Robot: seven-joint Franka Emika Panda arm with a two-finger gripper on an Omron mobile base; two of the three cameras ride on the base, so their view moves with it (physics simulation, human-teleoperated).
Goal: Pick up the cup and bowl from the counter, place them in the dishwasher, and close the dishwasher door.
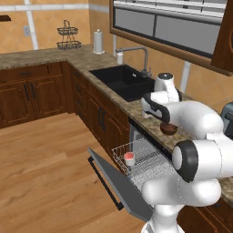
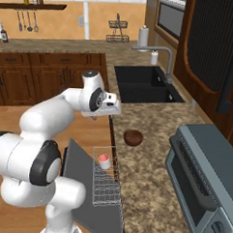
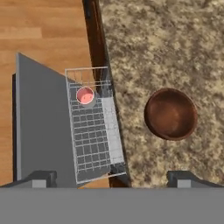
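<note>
The dark reddish-brown bowl (image 3: 170,113) (image 2: 133,137) (image 1: 169,129) sits upright on the granite counter (image 3: 166,43) near its front edge. Below it the dishwasher door (image 3: 41,127) (image 2: 79,179) lies folded down, and the white wire rack (image 3: 94,144) is pulled out over it. In a far corner of that rack stands the white cup (image 3: 85,95) (image 2: 104,161) (image 1: 129,158), showing its pink inside. My gripper (image 3: 111,179) hangs open high over the counter edge, pointing down, with nothing between its fingers. The bowl lies below, closer to one fingertip (image 3: 179,177).
A black sink (image 2: 144,83) with a tall faucet (image 1: 136,50) lies further along the counter. A grey toaster oven (image 2: 207,181) stands close to the bowl on the other side. A paper-towel roll (image 1: 98,42) and a wire basket (image 1: 68,38) sit at the far corner.
</note>
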